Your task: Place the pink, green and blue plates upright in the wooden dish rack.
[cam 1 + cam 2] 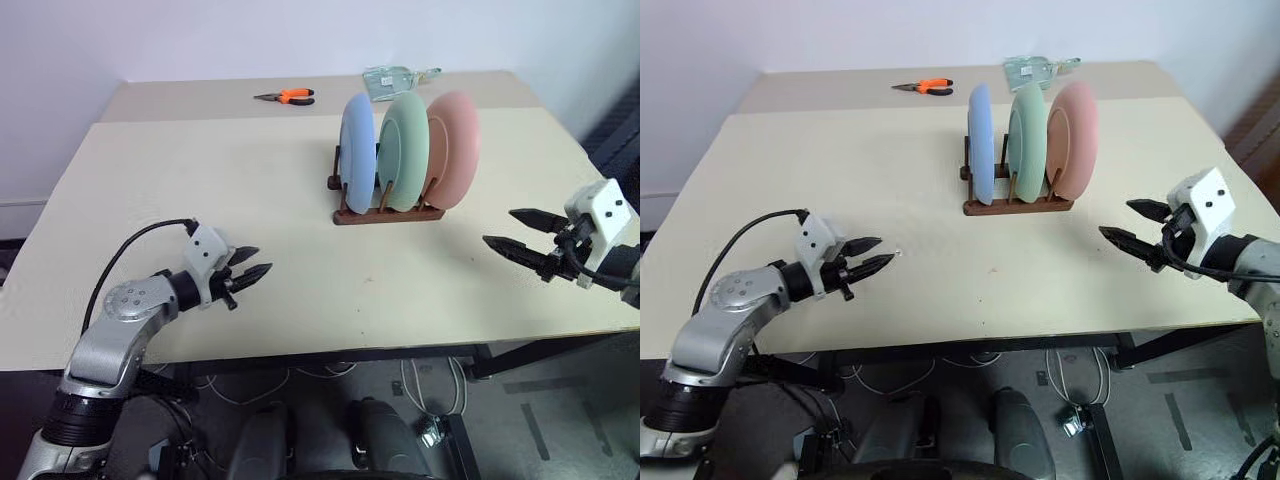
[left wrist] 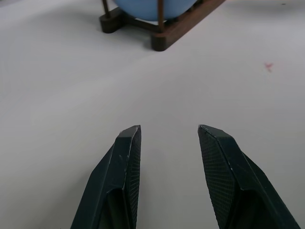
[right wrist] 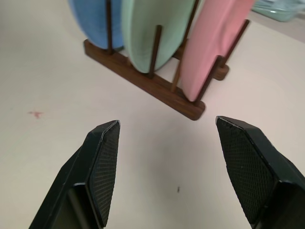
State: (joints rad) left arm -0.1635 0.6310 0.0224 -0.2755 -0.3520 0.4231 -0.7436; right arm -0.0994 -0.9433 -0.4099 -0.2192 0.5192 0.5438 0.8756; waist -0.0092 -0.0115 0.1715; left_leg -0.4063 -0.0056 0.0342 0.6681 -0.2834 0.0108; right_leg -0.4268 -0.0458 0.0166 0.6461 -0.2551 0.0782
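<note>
The wooden dish rack (image 1: pixel 388 212) sits on the beige tabletop (image 1: pixel 250 190), and all three plates stand upright in it between the pegs. The blue plate (image 1: pixel 357 153) is at the rack's left end, the green plate (image 1: pixel 405 150) is in the middle, and the pink plate (image 1: pixel 452 148) is at the right end. The three stand close together in a row.

The left gripper (image 1: pixel 250 270) hovers over the tabletop well to the left of the rack and nearer the robot, its fingers (image 2: pixel 125 164) narrowly apart with nothing between them. The right gripper (image 1: pixel 520 231) hangs to the right of the rack, near the tabletop's front right corner, its fingers (image 3: pixel 102 162) spread wide and empty, pointing toward the rack.

Beyond the rack, on the far part of the tabletop, lie orange-handled pliers (image 1: pixel 287 96) and what looks like a clear plastic package (image 1: pixel 392 80), though it is too small to be sure.
</note>
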